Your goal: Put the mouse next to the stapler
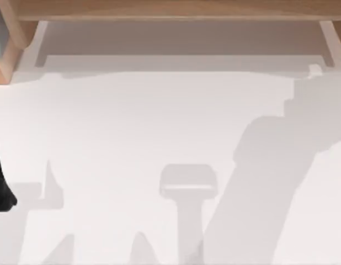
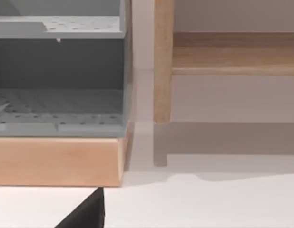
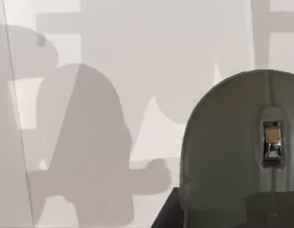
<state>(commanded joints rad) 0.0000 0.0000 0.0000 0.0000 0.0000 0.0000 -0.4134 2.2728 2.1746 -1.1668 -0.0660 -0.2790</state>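
The gray mouse (image 3: 232, 156) with its shiny scroll wheel (image 3: 272, 142) is very close in the right wrist view, over the white table (image 3: 137, 71), with a dark part just under it, but I cannot tell if the right arm's tool is open or closed or if it has hold of the mouse. From the top, the white table (image 1: 159, 121) has big gray shadows on it, a wooden shelf (image 1: 170, 10) runs along the far edge, and a black part of the left arm (image 1: 0, 185) sits at the left edge. The left wrist view looks at a gray rack (image 2: 59, 80) on a wooden base (image 2: 56, 159) beside a wooden post (image 2: 162, 61), with a black piece (image 2: 87, 213) low in front.
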